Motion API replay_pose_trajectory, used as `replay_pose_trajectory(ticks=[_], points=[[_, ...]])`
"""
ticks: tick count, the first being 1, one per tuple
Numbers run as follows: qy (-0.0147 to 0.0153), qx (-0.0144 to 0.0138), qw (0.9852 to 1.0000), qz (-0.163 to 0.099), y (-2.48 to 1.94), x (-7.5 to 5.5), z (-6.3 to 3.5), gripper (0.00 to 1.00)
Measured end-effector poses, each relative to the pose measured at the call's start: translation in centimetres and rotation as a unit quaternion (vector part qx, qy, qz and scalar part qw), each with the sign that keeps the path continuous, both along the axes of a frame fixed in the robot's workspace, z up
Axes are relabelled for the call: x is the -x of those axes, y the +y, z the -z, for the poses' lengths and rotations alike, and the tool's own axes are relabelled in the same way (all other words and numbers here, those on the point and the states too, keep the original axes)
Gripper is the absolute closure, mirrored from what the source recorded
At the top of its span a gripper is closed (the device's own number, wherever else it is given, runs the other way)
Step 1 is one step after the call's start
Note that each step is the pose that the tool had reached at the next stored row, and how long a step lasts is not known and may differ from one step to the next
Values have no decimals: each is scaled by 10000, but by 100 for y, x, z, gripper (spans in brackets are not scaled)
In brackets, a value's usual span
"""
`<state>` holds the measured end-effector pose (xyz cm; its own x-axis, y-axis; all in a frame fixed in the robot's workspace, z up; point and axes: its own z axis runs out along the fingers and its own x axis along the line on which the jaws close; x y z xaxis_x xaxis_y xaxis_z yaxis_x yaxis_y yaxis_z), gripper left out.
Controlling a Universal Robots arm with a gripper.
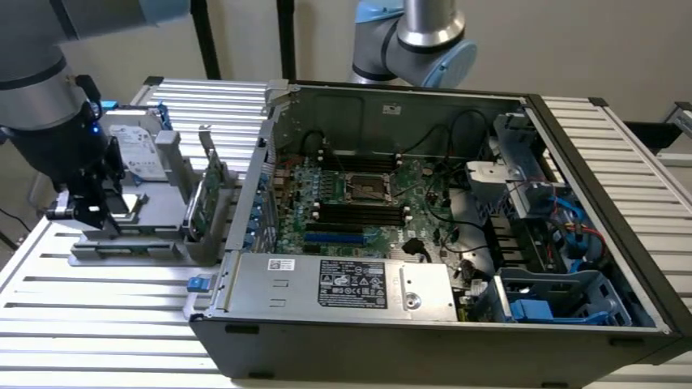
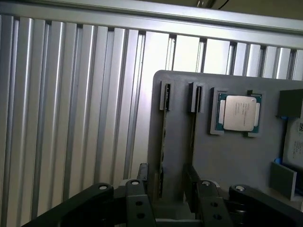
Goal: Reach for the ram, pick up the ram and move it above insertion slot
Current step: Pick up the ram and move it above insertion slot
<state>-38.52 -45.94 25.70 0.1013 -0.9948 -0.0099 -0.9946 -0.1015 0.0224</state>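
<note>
Exterior view first: the slatted counter (image 1: 108, 324) carries an open computer case (image 1: 605, 162), its motherboard (image 1: 324, 235) showing long black slots (image 1: 362, 212); to the exterior view's left of the case sits a grey holder (image 1: 119, 247), and the arm's tool (image 1: 92, 207) hangs low over it; a green expansion card (image 1: 209, 194) stands upright between holder and case. From the wrist view the tool is released, its fingers (image 2: 189, 177) apart and straddling the ram (image 2: 163, 142), which stands on edge in one of the holder's two slots, not gripped as far as I can tell; the neighbouring slot (image 2: 194, 137) runs just beside one finger. To my eye that finger is the worry; closing off-centre could catch the neighbour, or shove the ram sideways so it binds in its clips; a tilted lift could jam it there; carried too low, it might clip the card or the case wall.
</note>
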Motion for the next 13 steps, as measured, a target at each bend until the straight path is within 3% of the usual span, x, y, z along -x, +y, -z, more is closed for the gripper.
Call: replay_pose_trajectory(ticks=[13], points=[[0, 0, 10000, 1, -7, 1, 236, 58]])
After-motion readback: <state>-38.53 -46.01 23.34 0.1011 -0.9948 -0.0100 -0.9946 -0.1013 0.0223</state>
